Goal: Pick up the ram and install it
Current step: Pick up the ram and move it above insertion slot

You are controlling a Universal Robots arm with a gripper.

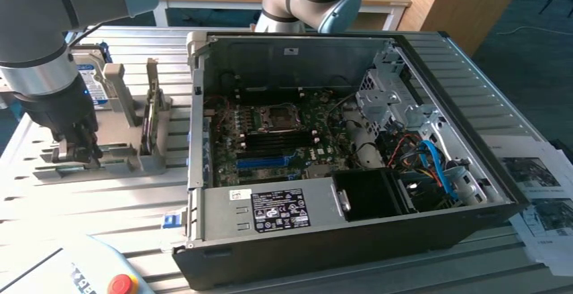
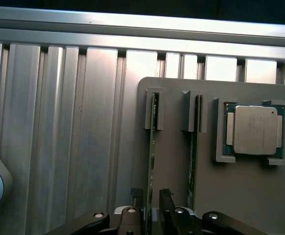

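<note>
Fingers (image 2: 166, 199) of the robot arm, dark and apart, stand one on each side of the long thin green ram stick (image 2: 152, 147), with nothing clamped. This stick sits on edge in a slot of the flat grey plastic holder (image 2: 174, 161). A second green stick (image 2: 193, 147) occupies the neighbouring slot, and a square silver processor chip (image 2: 256, 129) lies in a pocket beside it. The holder rests on the ribbed aluminium surface (image 2: 83, 122), to the exterior view's left of the open black computer case (image 1: 358, 240).
</note>
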